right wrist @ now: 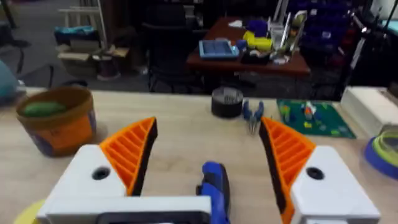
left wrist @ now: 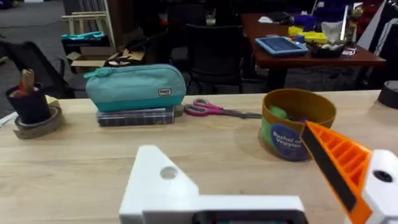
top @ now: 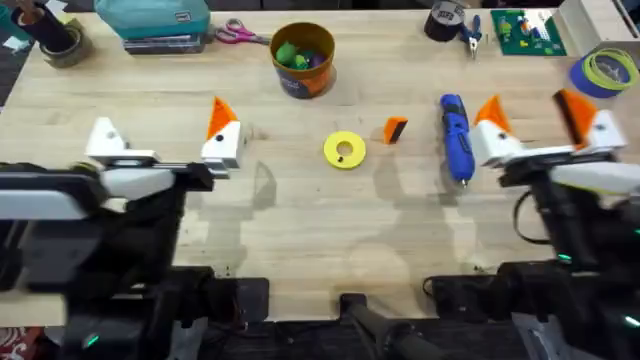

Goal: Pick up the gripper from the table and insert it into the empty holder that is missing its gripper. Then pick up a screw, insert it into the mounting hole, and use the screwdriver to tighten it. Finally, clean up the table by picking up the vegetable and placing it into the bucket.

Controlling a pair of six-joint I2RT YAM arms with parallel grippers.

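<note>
Pale wooden table (top: 300, 230); bucket (top: 303, 58) upper centre, yellow disc (top: 344, 150), orange finger pad (top: 395, 130) and blue screwdriver (top: 455, 135) mid-frame, scissors (top: 238, 34) and teal pouch (top: 152, 20) upper left.

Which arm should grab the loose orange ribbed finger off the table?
Right, probably. The small orange ribbed plastic finger lies nearer the right gripper, whose jaws stand open; the left gripper lacks one pad.

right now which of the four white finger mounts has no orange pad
The left arm's outer holder: bare white with a dark hole, while its partner and both right-arm mounts carry orange pads.
</note>
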